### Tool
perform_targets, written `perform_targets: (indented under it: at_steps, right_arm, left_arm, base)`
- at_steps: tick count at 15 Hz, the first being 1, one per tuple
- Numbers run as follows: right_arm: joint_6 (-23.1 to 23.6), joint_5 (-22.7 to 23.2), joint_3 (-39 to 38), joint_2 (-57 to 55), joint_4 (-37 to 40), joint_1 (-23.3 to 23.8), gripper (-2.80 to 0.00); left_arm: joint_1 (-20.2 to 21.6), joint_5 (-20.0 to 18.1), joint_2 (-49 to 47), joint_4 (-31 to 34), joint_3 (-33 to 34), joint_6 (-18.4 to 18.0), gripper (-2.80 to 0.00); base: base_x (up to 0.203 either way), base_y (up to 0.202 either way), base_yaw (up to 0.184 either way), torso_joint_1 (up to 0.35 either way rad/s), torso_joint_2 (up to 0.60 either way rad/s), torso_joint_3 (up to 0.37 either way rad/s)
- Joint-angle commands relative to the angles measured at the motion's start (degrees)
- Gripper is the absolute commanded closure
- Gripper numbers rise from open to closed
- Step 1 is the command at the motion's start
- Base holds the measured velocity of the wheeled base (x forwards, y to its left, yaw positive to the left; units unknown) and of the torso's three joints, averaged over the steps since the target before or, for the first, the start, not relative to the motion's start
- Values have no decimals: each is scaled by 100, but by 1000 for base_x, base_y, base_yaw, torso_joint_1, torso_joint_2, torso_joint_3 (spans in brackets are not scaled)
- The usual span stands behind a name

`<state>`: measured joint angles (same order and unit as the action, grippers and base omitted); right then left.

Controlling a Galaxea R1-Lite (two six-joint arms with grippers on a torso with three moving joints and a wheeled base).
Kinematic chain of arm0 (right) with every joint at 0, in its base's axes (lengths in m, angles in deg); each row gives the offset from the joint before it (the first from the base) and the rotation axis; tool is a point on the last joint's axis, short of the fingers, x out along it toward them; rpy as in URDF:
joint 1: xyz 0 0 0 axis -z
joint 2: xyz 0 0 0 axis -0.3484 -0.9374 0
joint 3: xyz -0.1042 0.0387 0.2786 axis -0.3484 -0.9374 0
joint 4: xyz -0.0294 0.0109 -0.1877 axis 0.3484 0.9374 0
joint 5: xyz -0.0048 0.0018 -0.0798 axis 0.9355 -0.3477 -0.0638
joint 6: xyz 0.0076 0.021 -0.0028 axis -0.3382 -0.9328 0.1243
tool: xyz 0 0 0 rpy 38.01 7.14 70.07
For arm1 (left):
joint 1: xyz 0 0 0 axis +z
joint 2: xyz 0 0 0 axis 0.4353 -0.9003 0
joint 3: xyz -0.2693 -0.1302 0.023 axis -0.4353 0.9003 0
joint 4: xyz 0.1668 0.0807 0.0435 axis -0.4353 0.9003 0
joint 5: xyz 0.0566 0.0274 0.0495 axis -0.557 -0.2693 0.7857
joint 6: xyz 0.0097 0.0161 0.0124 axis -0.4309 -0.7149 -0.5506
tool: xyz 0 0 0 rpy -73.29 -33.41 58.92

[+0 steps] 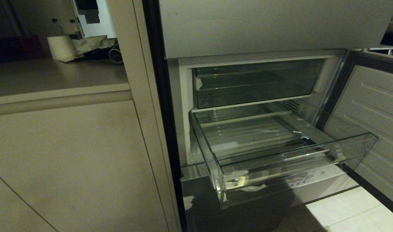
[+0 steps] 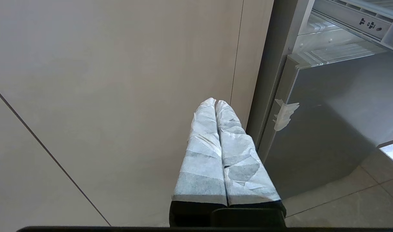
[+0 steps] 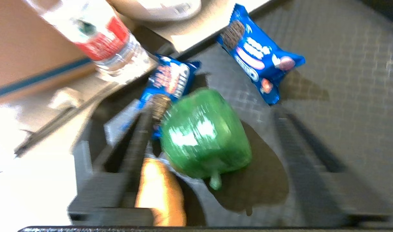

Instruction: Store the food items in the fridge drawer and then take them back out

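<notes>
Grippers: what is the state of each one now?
Left gripper: closed, empty.
Right gripper: open, green pepper between its fingers, not clamped.

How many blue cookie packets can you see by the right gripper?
2. One blue cookie packet lies flat on the dark mat, apart from the green pepper. The other blue packet sits against the pepper, near the water bottle. More may be hidden.

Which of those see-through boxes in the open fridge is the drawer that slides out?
Look into the open fridge. Below the shorter clear compartment sits the fridge drawer, pulled out toward the floor. It has a ribbed floor, a thick sloped front lip and white tape scraps at its front corner.
</notes>
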<state>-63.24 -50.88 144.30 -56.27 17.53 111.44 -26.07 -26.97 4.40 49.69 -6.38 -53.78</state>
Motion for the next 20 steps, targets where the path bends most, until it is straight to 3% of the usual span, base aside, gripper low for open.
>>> perform_targets:
  at_steps: [1,6,8,10,13,15,18,20]
  right_arm:
    - [-287,33,-26,492,-4,39,0]
    - [-1599,572,-197,2515,20,-115,0]
    - [-2134,742,-247,3533,10,-389,0]
    - [-2522,814,-315,4378,2,-967,0]
    - [-2711,806,-529,5264,-9,-2382,0]
    - [-2711,758,-901,5788,-101,-3587,0]
    - [-2456,579,-1618,6410,-322,-5748,0]
    - [-2039,125,-2316,6778,-394,-7184,0]
  left_arm:
    - [0,2,-9,0,1,-1,0]
    - [0,2,-9,0,1,-1,0]
    - [0,2,-9,0,1,-1,0]
    - [0,2,-9,0,1,-1,0]
    - [0,2,-9,0,1,-1,0]
    - [0,2,-9,0,1,-1,0]
    - [0,2,-9,0,1,-1,0]
    - [0,2,-9,0,8,-1,0]
  base:
    - [0,0,0,0,0,0]
    - [0,0,0,0,0,0]
    - [0,0,0,0,0,0]
    - [0,0,0,0,0,0]
    - [0,0,0,0,0,0]
    - [0,0,0,0,0,0]
    - [0,0,0,0,0,0]
    - [0,0,0,0,0,0]
